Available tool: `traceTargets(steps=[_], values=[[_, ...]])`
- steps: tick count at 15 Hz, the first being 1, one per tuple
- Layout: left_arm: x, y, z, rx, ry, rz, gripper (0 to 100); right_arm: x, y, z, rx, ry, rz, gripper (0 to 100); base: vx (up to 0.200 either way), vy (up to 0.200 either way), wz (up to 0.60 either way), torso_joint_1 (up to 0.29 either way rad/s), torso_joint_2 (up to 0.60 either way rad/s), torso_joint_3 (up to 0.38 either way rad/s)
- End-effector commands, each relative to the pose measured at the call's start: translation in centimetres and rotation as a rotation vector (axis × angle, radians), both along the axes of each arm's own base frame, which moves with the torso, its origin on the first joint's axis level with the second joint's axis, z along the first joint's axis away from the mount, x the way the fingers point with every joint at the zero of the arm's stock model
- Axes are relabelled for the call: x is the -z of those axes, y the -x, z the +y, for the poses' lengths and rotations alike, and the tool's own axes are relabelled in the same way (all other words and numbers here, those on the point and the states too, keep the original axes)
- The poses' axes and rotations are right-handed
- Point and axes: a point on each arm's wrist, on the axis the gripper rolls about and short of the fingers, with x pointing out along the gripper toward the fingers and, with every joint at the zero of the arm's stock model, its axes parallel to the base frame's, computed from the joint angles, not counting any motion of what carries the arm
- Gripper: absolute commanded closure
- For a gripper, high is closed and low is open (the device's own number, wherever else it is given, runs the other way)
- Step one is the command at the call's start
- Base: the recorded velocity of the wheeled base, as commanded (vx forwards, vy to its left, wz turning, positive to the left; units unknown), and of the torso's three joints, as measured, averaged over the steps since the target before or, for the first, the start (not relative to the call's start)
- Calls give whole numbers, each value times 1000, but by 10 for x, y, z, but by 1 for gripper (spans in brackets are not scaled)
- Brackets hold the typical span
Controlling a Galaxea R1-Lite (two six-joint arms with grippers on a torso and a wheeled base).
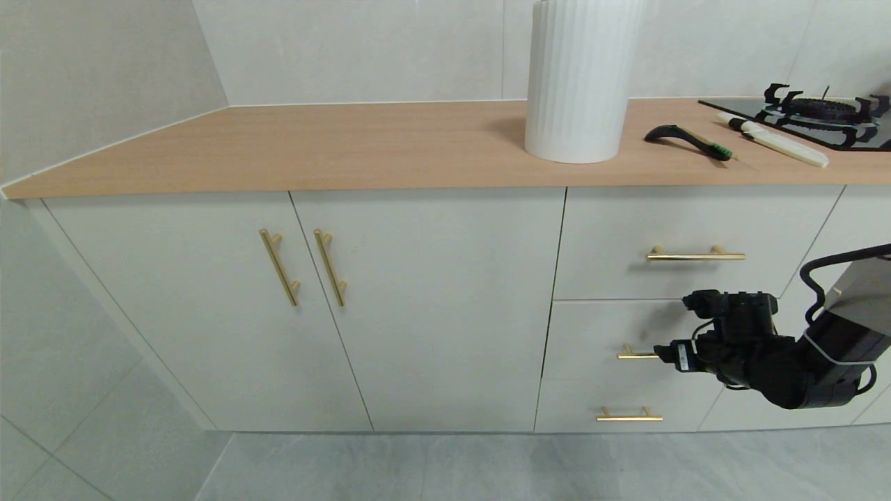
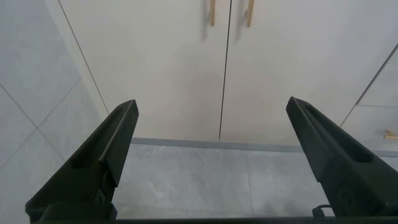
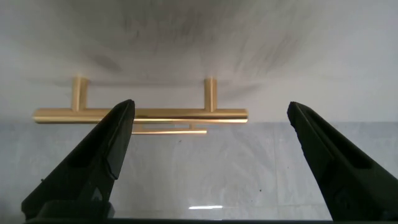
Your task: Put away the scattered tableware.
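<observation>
Left claw [image 2: 211,106] gapes before 2 cabinet doors [image 2: 280,74]. On the tabletop [image 1: 313,146], right of a white canister [image 1: 578,76], lie a black-handled tool [image 1: 686,138] and white knife [image 1: 773,139]. Right claw [image 3: 211,107], spread apart, faces the middle drawer handle [image 3: 140,114].

The tabletop [image 1: 348,149] runs left to right along the far wall. Toward its right end stands a tall container [image 1: 581,76]. Right of it lies a utensil [image 1: 686,141], and further right a knife [image 1: 773,139], just beside the near edge of the hob [image 1: 825,111] at the far right. Below the tabletop, the left door [image 1: 174,299] and right door [image 1: 445,306] meet at a seam. Right of them the top drawer [image 1: 696,223], middle drawer [image 1: 598,327] and bottom drawer [image 1: 612,400] are stacked. The right gripper [image 1: 668,351] sits just before the middle drawer's handle [image 3: 140,114], which lies across the gap of its spread jaws. The left gripper [image 2: 211,155], jaws wide apart, faces the doors' seam, low over the floor [image 2: 205,180].
</observation>
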Motion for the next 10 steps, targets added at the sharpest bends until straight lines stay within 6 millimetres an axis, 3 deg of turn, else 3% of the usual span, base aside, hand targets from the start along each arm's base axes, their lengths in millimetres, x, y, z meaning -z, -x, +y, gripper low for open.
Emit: traceTargets(steps=[1,5,10], values=[[0,0,0,-1,0,0,0,7,-4,2,22,18,7,0,0,0,0,0,0,0],[0,0,0,-1,0,0,0,20,-11,2,45,35,-15,0,0,0,0,0,0,0],[0,0,0,-1,0,0,0,17,-4,3,36,42,-6,0,0,0,0,0,0,0]])
